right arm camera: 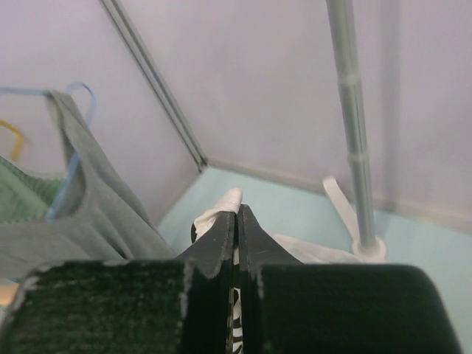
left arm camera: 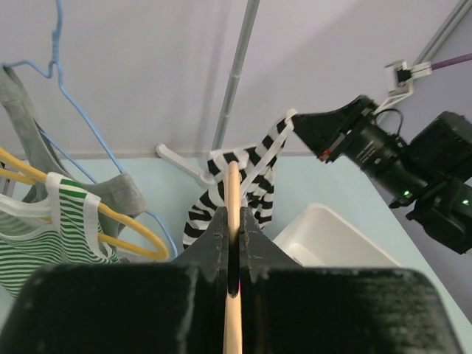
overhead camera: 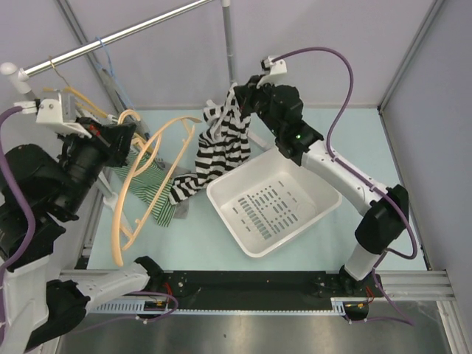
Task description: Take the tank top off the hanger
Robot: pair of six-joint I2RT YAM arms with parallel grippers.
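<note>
The black-and-white striped tank top (overhead camera: 215, 151) hangs between the two arms, its lower end trailing on the table beside the bin. My right gripper (overhead camera: 237, 99) is shut on its white-edged strap (right arm camera: 223, 201) and holds it up high. My left gripper (overhead camera: 131, 141) is shut on a peach-coloured hanger (overhead camera: 147, 166). In the left wrist view the hanger's bar (left arm camera: 233, 188) runs out between my shut fingers in front of the tank top (left arm camera: 258, 184), and the strap stretches up to the right gripper (left arm camera: 299, 127). The hanger's tip is free of the cloth.
A white bin (overhead camera: 324, 193) stands on the table right of the tank top. A green striped top (left arm camera: 40, 240) on a yellow hanger (left arm camera: 122, 221) and a grey top (right arm camera: 96, 214) on a blue hanger (left arm camera: 81, 110) hang at the left. A metal pole (right arm camera: 352, 125) stands behind.
</note>
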